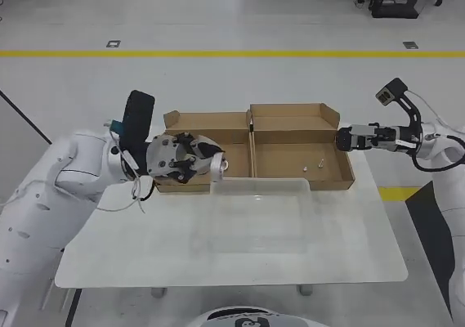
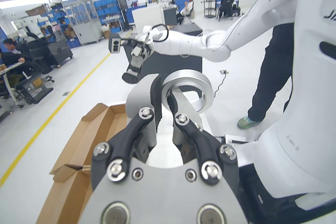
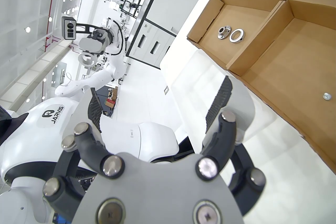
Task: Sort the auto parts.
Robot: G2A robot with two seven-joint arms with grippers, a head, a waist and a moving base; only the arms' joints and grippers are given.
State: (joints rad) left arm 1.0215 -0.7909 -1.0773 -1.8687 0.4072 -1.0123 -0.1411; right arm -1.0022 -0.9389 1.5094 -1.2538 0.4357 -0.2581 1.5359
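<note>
Top view, from the left: the left gripper [image 1: 209,166] hangs over the left carton [image 1: 203,123], turned on its side, with a silver ring [image 1: 218,166] clamped in it. In the left wrist view its pads [image 2: 157,97] are nearly together on the ring's wall, one outside the rim and the other inside the bore, so the ring juts past the fingertips and clear of the cardboard below.

The left carton stands at the far side of the white table [image 1: 134,253], its lid flap raised at the back. On its floor the right wrist view shows a flanged hub [image 3: 224,32] and a flat ring [image 3: 236,36] lying side by side, touching or very nearly so.

Just in front of both cartons sits a clear bin [image 1: 261,217]. Its far rim lies against their near walls, a low barrier between the cartons and the table's front edge.

The right carton [image 1: 301,123] shares a wall with the left one and also has its flap up. Two small fasteners [image 1: 306,166] lie apart near its front wall.

Furthest right, the right gripper [image 1: 340,139] sits level with that carton's outer wall, pointing inward. Its fingers are spread wide with nothing between them. Beyond the table a yellow floor line [image 1: 232,53] runs across.
</note>
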